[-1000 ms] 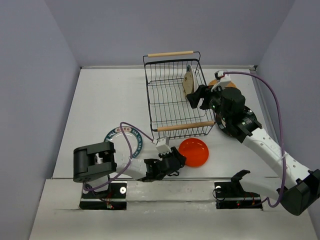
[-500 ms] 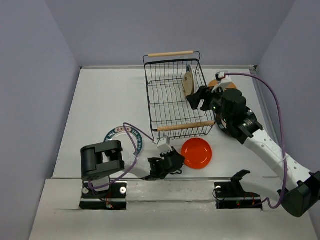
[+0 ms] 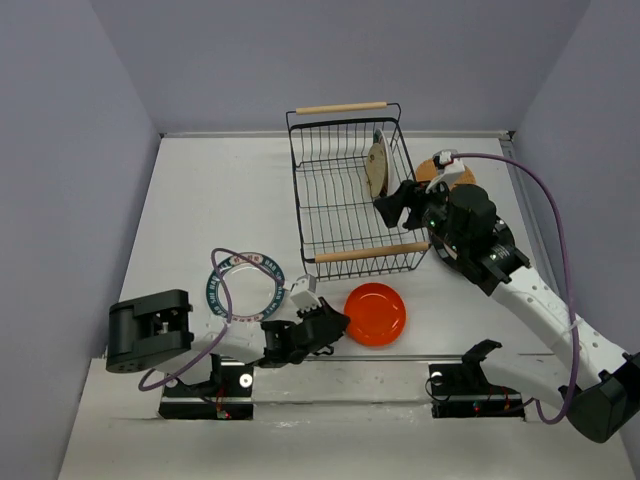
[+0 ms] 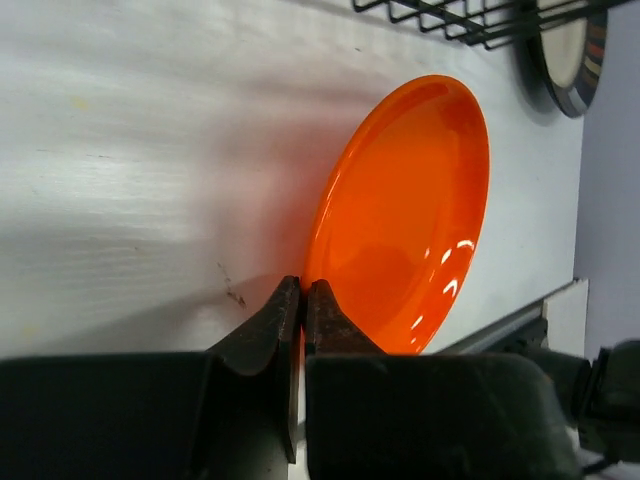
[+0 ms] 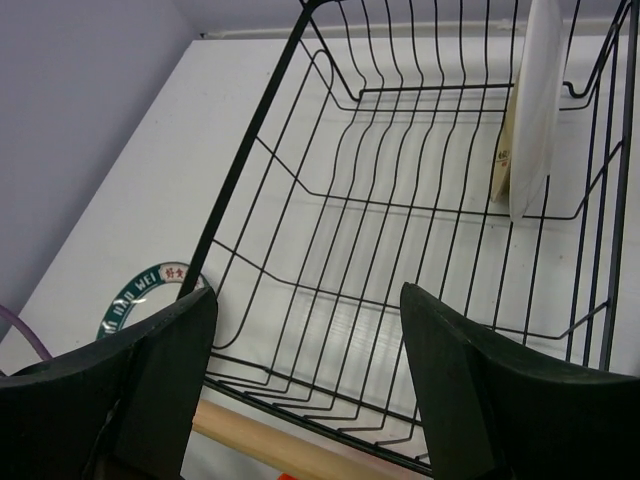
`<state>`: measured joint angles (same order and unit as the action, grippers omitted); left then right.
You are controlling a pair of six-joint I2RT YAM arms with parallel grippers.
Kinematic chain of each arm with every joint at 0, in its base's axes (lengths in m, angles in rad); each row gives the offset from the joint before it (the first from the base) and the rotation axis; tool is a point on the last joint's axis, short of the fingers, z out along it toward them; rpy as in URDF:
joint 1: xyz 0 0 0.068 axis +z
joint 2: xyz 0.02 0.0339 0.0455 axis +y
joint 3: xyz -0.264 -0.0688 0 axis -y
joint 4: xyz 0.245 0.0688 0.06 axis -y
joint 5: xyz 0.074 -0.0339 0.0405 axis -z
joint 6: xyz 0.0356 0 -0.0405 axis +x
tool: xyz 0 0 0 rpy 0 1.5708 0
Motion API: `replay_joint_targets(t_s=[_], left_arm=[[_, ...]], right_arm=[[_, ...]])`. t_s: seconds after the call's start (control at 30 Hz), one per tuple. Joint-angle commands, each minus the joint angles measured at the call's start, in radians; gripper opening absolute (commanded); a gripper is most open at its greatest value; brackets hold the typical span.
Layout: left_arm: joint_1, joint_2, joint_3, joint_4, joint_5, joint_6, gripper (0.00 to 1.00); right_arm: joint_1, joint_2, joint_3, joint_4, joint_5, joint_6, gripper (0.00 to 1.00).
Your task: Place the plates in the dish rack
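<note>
On the left of the white table (image 3: 200,200) lies 1 white plate with a green patterned rim (image 3: 245,283), flat, face up. Just right of it, the left gripper (image 3: 335,322) reaches rightward, low over the table. Its jaws are pinched nearly closed on the near-left rim of the orange-red plate (image 3: 375,314). That plate is glossy, plain and shallow, hollow side up (being round, it has no long axis). It sits just in front of the dish rack (image 3: 350,200), apart from it.

The rack is a black wire basket whose long axis runs near to far, with 1 pale wooden handle across each end. In its far right corner 1 beige plate (image 3: 378,163) and 1 white plate stand on edge side by side, leaning against the right wall, edge lines running near to far.

The right gripper (image 3: 395,203) hovers over the rack's right side with jaws spread wide, holding nothing.
</note>
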<state>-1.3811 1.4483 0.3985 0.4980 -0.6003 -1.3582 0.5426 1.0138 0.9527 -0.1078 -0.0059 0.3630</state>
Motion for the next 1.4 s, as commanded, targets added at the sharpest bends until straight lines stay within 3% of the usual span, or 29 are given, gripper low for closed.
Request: replay_joint_targets(t_s=[0.0,0.1,0.33,0.5,0.87,1.07,1.37], left_arm=[[-0.057,-0.171,-0.006,0.005,-0.052,0.202,0.06],[-0.123,-0.325,-0.016,-0.015,-0.075,0.299,0.06],[-0.191,-0.746,-0.05,-0.171,-0.185,0.405,0.06],[-0.191,-0.962,-0.041,-0.229,-0.249,0.487,0.06],[-0.191,-0.991,0.068,-0.446,-0.434,0.515,0.05],[-0.191,-0.971,0.076,-0.427,-0.458,0.528,0.05],[-0.19,-1.02,0.036,-0.271,-0.438,0.634,0.05]], right_arm=[[-0.004,-0.049,0.011,-0.012,-0.012,-0.001,0.8],[-0.004,-0.075,0.026,-0.042,-0.098,-0.025,0.81],[-0.004,-0.122,0.032,-0.128,-0.513,-0.113,0.83],[-0.004,-0.156,0.037,-0.154,-0.517,-0.131,0.86],[-0.004,-0.13,0.017,-0.121,-0.87,-0.098,0.87],[-0.004,-0.116,-0.012,-0.087,-0.884,-0.087,0.87],[0.011,-0.005,-0.026,-0.079,-0.818,-0.061,0.86]])
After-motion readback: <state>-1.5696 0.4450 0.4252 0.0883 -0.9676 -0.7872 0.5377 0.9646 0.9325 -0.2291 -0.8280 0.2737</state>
